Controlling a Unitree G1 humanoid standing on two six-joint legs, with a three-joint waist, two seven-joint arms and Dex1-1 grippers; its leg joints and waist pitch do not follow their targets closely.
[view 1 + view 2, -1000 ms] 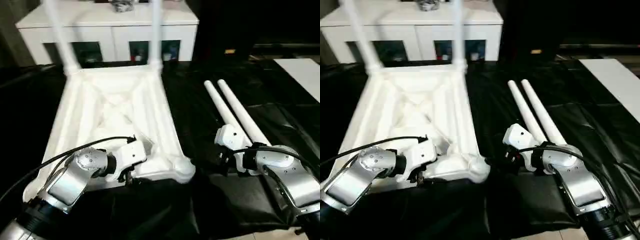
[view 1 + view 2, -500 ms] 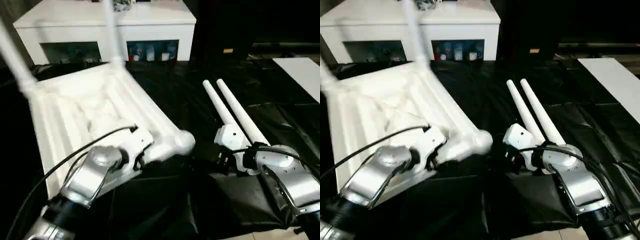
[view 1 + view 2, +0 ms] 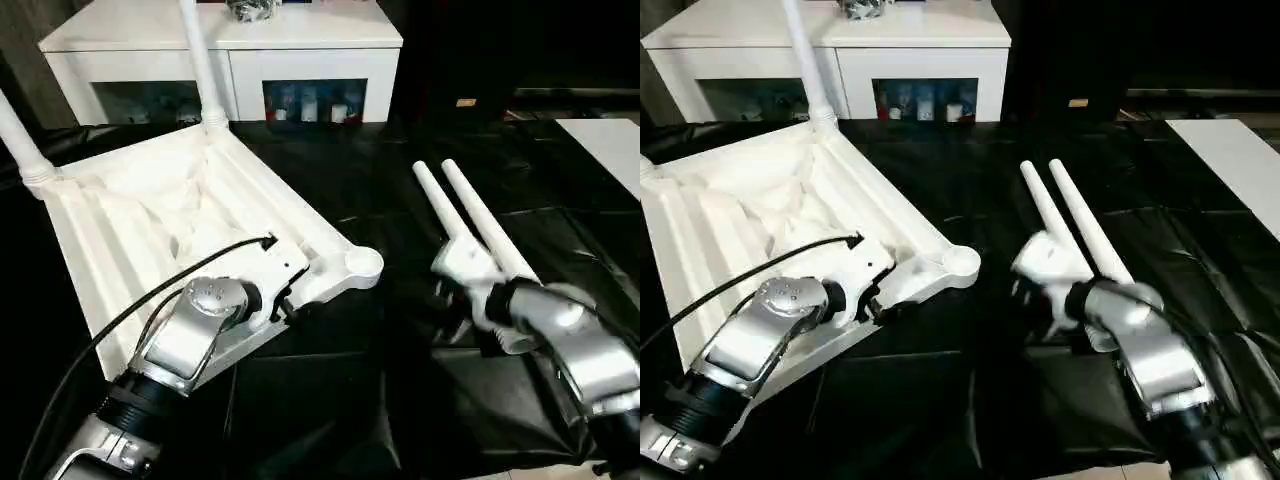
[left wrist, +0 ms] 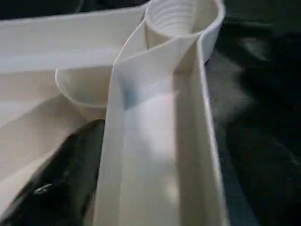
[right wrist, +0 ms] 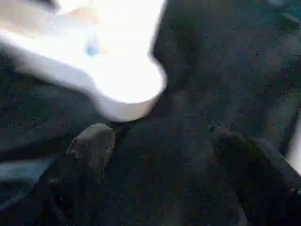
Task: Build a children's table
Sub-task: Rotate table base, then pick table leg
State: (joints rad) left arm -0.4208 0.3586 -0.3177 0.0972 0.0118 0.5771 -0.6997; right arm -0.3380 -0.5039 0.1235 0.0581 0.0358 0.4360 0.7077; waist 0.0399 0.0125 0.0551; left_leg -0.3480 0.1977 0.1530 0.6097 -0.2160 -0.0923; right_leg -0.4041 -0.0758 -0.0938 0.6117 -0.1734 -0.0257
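The white tabletop [image 3: 150, 220] lies upside down on the black cloth, turned at an angle. Two legs [image 3: 200, 60] stand upright in its far corner sockets. An empty round socket [image 3: 362, 263] marks the near right corner and appears as a socket [image 4: 174, 19] in the left wrist view. My left gripper [image 3: 287, 300] is at the tabletop's near rim, just left of that corner. Two loose legs [image 3: 437, 203] lie side by side to the right. My right gripper [image 5: 169, 150] hovers open at their near ends, with only cloth between its fingers.
A white glass-door cabinet [image 3: 220, 30] stands behind the work table. Black cloth [image 3: 380, 400] covers the table, wrinkled near the front. A white panel [image 3: 610, 150] lies at the far right. A black cable [image 3: 150, 290] loops over my left forearm.
The tabletop has swung round on the cloth with my left gripper at its rim, so the standing legs now sit further left. My right gripper has shifted slightly near the loose legs.
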